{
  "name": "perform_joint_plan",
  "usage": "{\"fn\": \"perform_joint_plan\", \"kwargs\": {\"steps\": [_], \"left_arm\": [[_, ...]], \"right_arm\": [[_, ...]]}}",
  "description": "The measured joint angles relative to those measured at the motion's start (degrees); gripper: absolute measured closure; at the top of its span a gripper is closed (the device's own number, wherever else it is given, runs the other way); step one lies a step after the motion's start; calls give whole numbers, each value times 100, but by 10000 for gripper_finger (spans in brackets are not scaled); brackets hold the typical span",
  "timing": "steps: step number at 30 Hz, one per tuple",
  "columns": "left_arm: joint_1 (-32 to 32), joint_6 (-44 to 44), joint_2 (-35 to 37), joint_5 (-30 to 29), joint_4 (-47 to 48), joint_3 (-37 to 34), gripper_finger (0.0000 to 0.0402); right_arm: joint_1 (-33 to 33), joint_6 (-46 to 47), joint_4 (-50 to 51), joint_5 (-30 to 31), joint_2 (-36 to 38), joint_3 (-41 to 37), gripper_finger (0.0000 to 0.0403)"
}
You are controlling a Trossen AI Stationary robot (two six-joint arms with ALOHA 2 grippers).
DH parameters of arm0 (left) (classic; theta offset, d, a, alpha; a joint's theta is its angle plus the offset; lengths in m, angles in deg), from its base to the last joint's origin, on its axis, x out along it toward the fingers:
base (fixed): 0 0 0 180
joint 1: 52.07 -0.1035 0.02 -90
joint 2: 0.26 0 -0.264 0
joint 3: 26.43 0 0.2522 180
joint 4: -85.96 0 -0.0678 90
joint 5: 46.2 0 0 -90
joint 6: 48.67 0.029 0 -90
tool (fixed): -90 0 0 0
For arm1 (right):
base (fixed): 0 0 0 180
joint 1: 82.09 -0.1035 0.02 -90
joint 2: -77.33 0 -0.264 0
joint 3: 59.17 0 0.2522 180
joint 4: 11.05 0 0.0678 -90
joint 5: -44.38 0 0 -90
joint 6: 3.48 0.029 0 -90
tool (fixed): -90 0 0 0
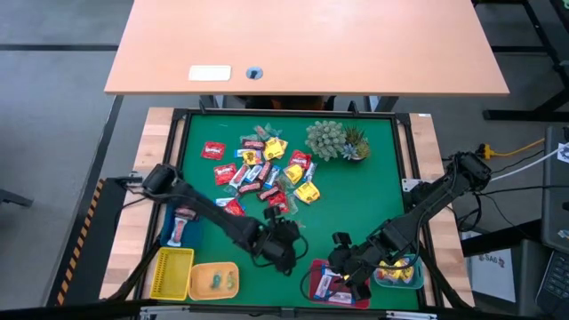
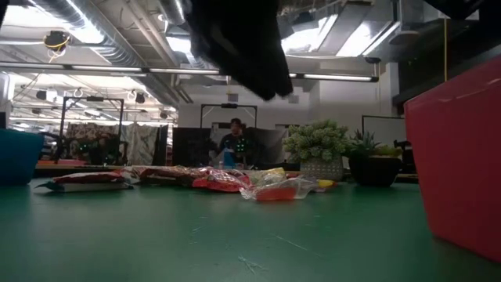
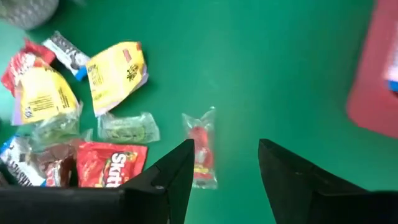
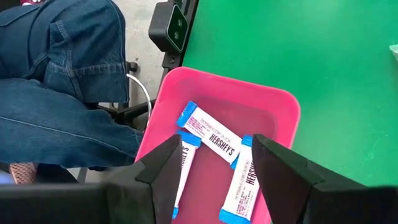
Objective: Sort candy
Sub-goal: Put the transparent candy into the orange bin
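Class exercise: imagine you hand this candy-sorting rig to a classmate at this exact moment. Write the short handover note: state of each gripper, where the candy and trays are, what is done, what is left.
Left gripper: open, empty, hovering over the green mat just short of a clear-wrapped red sweet.
Right gripper: open, empty, above the pink tray.
Done: three blue-and-white Hershey's bars lie in the pink tray; the orange tray, the blue tray and the tray at the front right corner each hold some pieces.
Left: the main candy pile sits mid-mat beside the spiky plant; the yellow tray looks empty.
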Motion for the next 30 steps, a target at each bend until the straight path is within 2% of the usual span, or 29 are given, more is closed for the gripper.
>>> {"fn": "perform_joint_plan", "kwargs": {"steps": [10,16,23,27,30], "left_arm": [[-610,288,-499,803,-207,-1,196],[-829,305,-785,906,-255,-1,193],[-1011,306,-889,1096,-292,0,197],[-1066,278,-923,1444,-292,6,214],[-1066,286,-943,1487,-303,10,235]], "right_arm": [[-2,-2,8,-49,0,4,210],[-2,-2,5,-50,0,4,210],[-2,-2,14,-49,0,4,210],[-2,-2,11,-48,0,4,210],[-2,-2,10,-48,0,4,210]]}}
